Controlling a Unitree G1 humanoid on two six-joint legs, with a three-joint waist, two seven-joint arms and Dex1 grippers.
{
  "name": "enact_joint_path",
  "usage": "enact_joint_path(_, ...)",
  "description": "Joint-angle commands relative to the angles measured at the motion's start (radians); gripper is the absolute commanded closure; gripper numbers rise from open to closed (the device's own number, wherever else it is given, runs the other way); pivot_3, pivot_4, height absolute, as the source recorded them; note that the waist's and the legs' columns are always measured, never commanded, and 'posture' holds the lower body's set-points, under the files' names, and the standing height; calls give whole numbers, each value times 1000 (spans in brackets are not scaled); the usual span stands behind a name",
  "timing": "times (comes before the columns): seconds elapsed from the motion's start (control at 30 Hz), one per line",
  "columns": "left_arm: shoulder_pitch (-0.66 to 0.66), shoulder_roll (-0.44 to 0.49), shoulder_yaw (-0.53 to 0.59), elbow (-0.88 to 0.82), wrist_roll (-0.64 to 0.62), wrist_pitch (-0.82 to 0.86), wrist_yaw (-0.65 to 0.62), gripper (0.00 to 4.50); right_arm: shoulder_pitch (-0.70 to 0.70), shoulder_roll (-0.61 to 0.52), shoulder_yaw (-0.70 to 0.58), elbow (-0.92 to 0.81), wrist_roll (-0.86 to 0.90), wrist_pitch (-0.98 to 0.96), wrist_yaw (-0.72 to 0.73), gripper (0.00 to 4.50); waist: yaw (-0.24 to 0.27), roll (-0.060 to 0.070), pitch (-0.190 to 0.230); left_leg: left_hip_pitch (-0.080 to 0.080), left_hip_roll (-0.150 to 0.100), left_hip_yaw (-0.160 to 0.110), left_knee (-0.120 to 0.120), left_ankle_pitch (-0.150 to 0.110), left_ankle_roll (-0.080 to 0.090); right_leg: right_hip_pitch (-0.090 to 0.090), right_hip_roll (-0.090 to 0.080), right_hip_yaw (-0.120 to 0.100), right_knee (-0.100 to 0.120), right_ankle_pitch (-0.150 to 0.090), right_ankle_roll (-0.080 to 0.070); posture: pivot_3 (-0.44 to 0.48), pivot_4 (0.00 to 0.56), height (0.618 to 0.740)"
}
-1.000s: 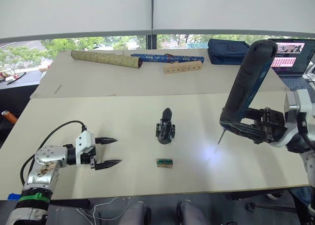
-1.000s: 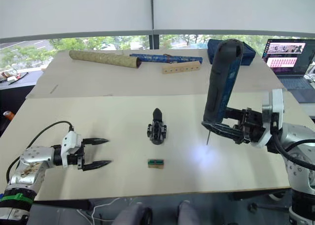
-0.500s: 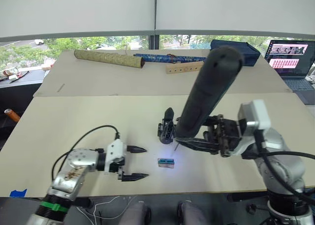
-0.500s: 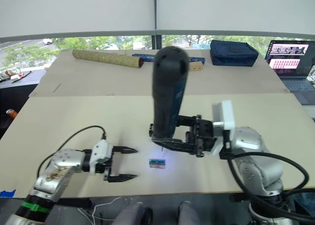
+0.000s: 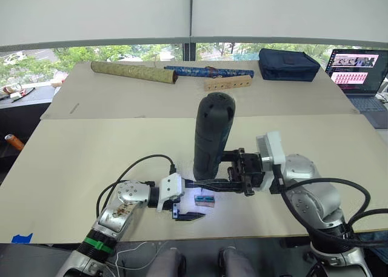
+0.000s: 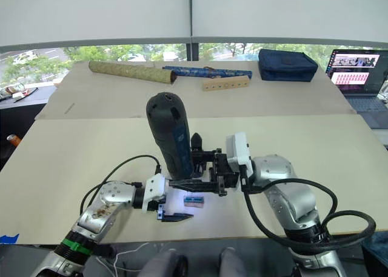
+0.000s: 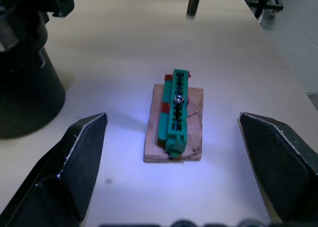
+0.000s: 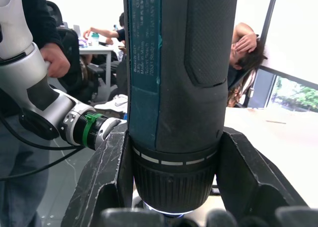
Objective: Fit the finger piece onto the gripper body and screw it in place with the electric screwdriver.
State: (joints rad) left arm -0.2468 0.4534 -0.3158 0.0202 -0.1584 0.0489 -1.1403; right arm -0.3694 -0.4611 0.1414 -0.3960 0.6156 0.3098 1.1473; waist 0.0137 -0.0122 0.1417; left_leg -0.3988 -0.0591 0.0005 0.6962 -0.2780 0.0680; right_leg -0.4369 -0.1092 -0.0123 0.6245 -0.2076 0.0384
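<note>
Black electric screwdriver with blue label, green-and-tan block, cream table.

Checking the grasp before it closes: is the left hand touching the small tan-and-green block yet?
Apart. In the left wrist view the tan-and-green block sits between the open fingers of the left hand, with bare table on both sides.

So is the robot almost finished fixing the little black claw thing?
Not yet. Done: the right gripper already holds the electric screwdriver upright. In hand: the open left gripper sits around the small tan-and-green block, not gripping it. Left: the gripper body stands behind the screwdriver, and no screwing there has started.
</note>
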Motion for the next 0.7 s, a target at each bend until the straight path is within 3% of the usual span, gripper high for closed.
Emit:
enact_joint_path(0.03,-2,-17,-28,19,13,4,11,16,1,13,-2,-2,-6,-60,17,2596,1,0,0,0,0,0,0,0,0,0,0,0,0,0,0,0,150,740)
enact_joint_path(0.7,16,-7,-39,19,10,29,12,16,49,25,18,72,-69,-139,47,2596,2,0,0,2,0,0,0,0,0,2,0,0,0,0,0,0,150,740)
